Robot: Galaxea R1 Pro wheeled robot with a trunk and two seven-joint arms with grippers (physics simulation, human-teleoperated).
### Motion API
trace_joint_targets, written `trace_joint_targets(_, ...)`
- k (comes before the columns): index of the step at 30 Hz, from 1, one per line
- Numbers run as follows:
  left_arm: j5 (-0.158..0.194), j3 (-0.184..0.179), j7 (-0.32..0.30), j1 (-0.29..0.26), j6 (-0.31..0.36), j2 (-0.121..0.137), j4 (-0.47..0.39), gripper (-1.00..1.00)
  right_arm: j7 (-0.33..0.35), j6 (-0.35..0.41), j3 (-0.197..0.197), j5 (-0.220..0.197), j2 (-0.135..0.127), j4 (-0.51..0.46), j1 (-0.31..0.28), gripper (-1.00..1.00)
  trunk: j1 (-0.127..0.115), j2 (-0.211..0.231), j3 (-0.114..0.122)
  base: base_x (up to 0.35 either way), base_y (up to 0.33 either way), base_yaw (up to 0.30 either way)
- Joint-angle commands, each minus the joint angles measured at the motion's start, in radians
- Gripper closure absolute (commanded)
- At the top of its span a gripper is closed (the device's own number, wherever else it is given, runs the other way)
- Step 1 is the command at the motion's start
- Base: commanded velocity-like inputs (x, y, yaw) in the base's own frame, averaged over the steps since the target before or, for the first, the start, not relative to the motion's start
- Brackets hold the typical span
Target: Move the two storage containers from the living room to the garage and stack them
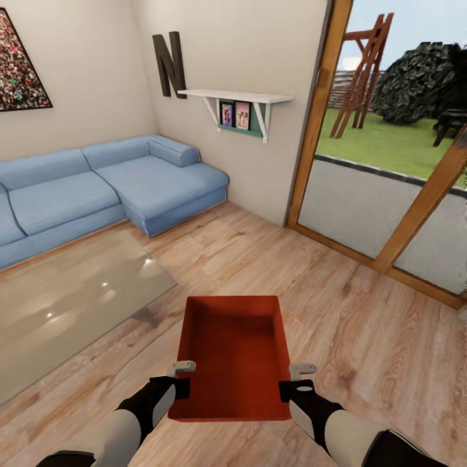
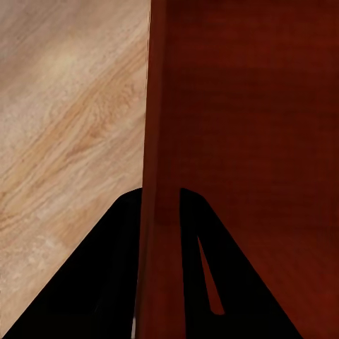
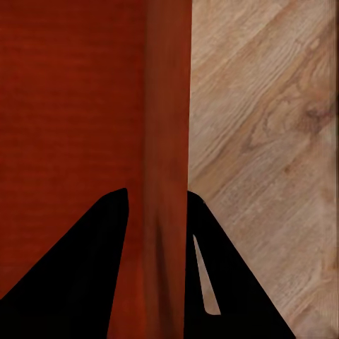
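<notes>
Both grippers, left (image 1: 183, 378) and right (image 1: 295, 381), clamped opposite walls of one orange-red storage container (image 1: 233, 353), held above the wood plank floor (image 1: 363, 337) beside the blue sofa (image 1: 110, 188).

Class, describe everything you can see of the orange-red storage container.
The storage container is an orange-red rectangular bin of wood-looking material, with plain walls, no lid and nothing inside. It sits level and upright, held over the wood plank floor beside the glass table. The left claw pinches its left wall and the right claw its right wall, one finger inside, one outside.
</notes>
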Motion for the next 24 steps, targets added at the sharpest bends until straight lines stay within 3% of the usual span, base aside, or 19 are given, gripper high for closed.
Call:
trace_joint_targets(1,-0.011,0.007,0.014,0.001,0.009,0.001,0.001,1.00,-0.011,-0.024,-0.017,0.012,-0.003,-0.002,-0.001,1.00,-0.004,0.007,0.004,0.000,0.000,-0.144)
trace_joint_targets(10,-0.011,0.007,0.014,0.001,0.009,0.001,0.001,1.00,-0.011,-0.024,-0.017,0.012,-0.003,-0.002,-0.001,1.00,-0.038,0.070,0.041,0.000,0.000,-0.135)
trace_joint_targets(24,-0.011,0.007,0.014,0.001,0.009,0.001,0.001,1.00,-0.011,-0.025,-0.015,0.012,-0.001,-0.002,-0.001,1.00,-0.092,0.168,0.100,0.000,0.000,-0.008)
